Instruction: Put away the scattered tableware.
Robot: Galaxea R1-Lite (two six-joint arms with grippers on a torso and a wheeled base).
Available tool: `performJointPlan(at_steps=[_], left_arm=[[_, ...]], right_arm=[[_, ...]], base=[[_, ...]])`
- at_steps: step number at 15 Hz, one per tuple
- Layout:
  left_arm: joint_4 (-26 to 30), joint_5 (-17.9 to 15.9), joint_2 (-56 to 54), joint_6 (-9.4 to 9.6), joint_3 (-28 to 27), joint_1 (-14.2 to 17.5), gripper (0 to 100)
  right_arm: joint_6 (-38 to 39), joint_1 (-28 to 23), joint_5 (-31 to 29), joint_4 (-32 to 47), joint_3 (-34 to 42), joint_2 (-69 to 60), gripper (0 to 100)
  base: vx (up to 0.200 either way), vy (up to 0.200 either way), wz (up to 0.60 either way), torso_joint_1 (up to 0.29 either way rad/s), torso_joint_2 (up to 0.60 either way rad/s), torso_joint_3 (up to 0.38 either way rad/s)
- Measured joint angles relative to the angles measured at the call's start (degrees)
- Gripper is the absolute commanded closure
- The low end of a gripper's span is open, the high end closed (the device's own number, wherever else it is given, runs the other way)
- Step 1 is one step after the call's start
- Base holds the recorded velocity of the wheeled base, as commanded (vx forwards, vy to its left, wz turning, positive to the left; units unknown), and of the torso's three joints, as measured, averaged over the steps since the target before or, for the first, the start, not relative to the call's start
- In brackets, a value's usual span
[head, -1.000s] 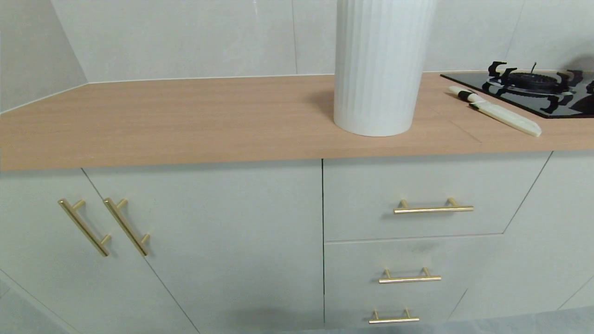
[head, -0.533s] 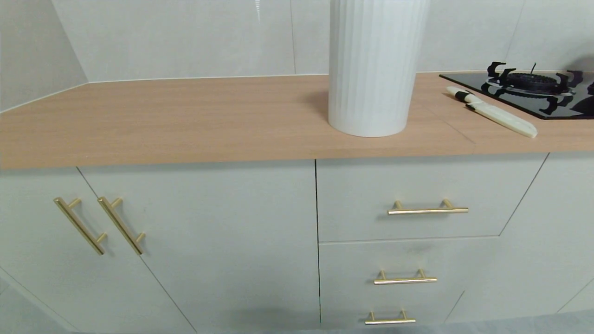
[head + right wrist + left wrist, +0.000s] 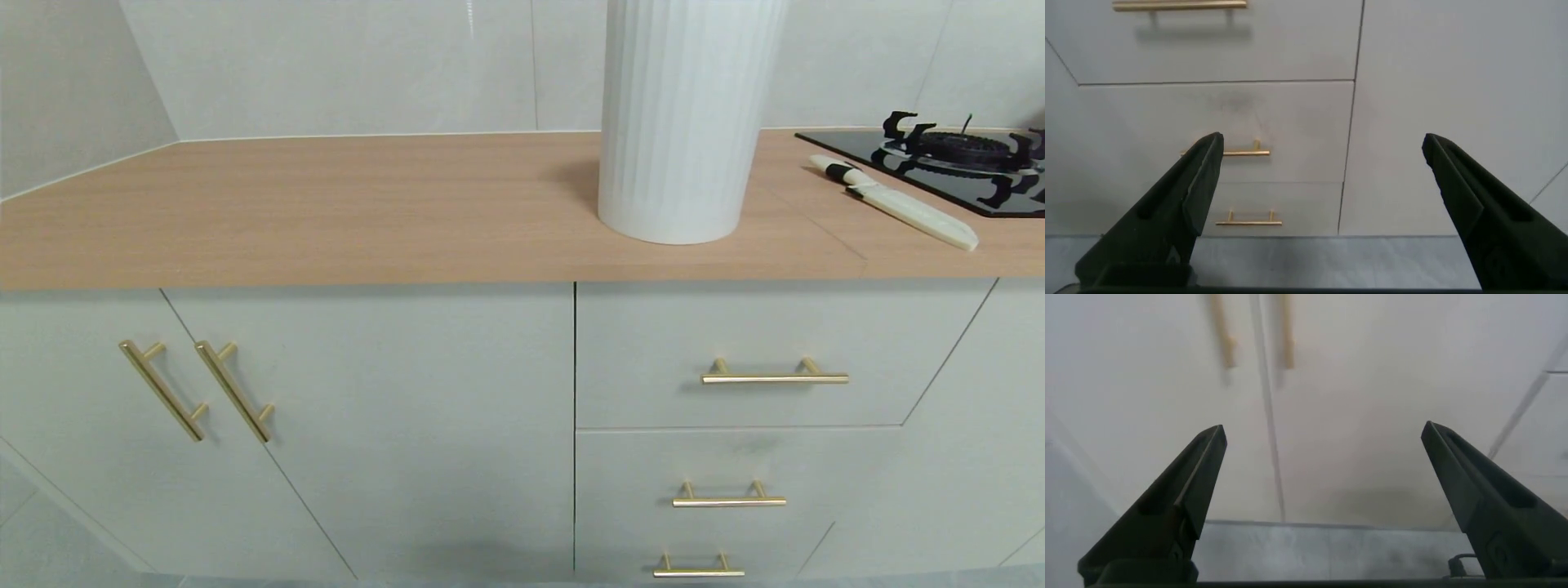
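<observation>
A cream-bladed knife (image 3: 896,202) with a black band on its handle lies on the wooden countertop (image 3: 326,212) at the right, beside the hob. A tall white ribbed container (image 3: 682,122) stands on the counter to the knife's left. My left gripper (image 3: 1323,437) is open and empty, held low in front of the cabinet doors with their two gold handles (image 3: 1253,331). My right gripper (image 3: 1323,147) is open and empty too, facing the lower drawer fronts (image 3: 1217,131).
A black gas hob (image 3: 947,159) sits at the counter's far right. Below the counter are two cabinet doors with gold handles (image 3: 200,390) on the left and three drawers with gold handles (image 3: 774,377) on the right. Tiled wall runs behind.
The whole head view has shifted slightly, first left and then right, so the camera moved. Nothing on the counter has changed place.
</observation>
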Motion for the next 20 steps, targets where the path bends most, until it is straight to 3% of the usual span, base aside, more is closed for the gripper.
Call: performJointPlan(at_steps=[4, 9, 20], left_arm=[[0.02, 0.0, 0.0, 0.02, -0.02, 0.0, 0], [0.0, 0.0, 0.0, 0.02, 0.0, 0.05, 0], [0.0, 0.0, 0.0, 0.02, 0.0, 0.02, 0]], right_arm=[[0.0, 0.02, 0.0, 0.0, 0.0, 0.0, 0], [0.0, 0.05, -0.02, 0.0, 0.0, 0.0, 0], [0.0, 0.05, -0.02, 0.0, 0.0, 0.0, 0]], base=[[0.0, 0.0, 0.0, 0.0, 0.0, 0.0], [0.2, 0.0, 0.0, 0.0, 0.0, 0.003], [0.0, 0.0, 0.0, 0.0, 0.0, 0.0]])
